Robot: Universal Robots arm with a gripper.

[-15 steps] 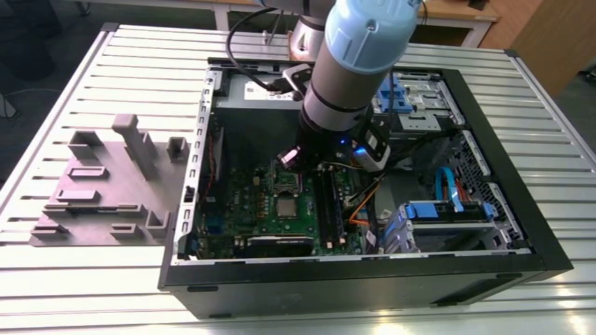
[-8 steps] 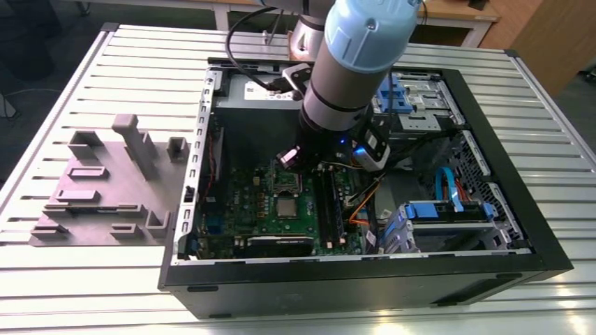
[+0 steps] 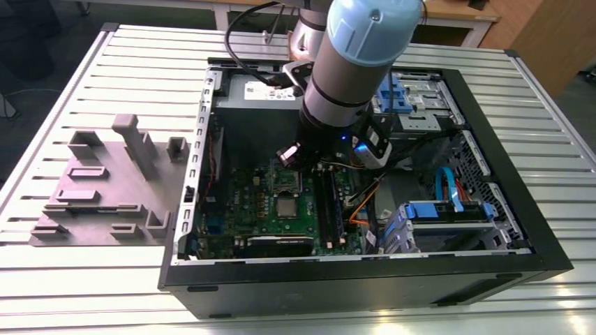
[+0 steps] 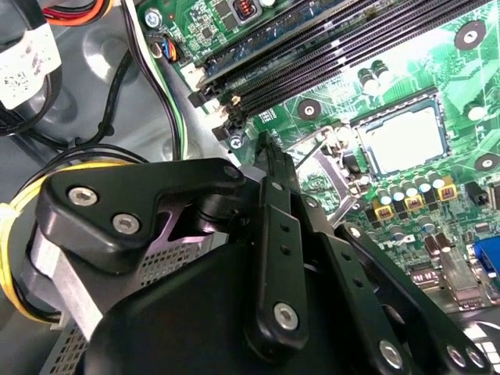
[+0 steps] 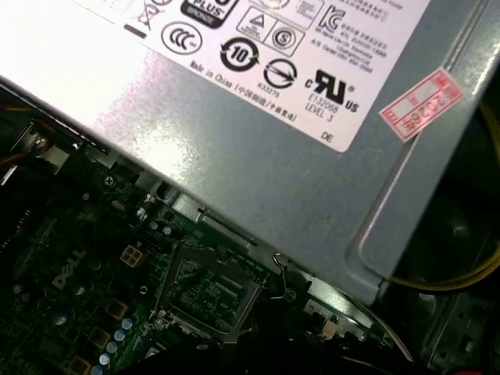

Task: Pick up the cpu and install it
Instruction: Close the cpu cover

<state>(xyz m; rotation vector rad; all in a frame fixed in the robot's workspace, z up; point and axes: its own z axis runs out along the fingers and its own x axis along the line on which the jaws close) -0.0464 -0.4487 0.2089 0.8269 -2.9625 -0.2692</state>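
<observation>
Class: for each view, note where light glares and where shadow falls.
First wrist view: glare bleaches the white label on the grey box; the motherboard beside it lies in shadow. Exterior view: the slatted table glares along its near edge; the case interior is dark. Second wrist view: the motherboard is washed out by glare around the CPU and darker near the gripper.

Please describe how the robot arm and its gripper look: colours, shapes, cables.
The arm is a thick grey tube with a pale blue cap at its joint and black rings. A black cable loops beside it, and a small blue light glows near the wrist. The gripper is black linked bars with silver screws.
</observation>
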